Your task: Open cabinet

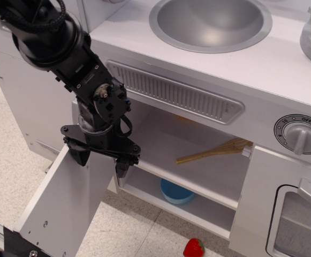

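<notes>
The cabinet (198, 176) under the sink stands open, showing white shelves. Its plain light-grey door (64, 201) is swung far out to the lower left, and I see its inner face with small screw points; the handle is hidden. My black gripper (100, 159) points down over the door's top edge, beside the cabinet's left opening. Its two fingers (121, 166) are spread apart and hold nothing.
A wooden utensil (214, 150) lies on the upper shelf and a blue bowl (175, 192) on the lower one. A red strawberry (194, 248) lies on the floor. The sink (210, 22), a dial (301, 134) and the oven door (294, 219) are to the right.
</notes>
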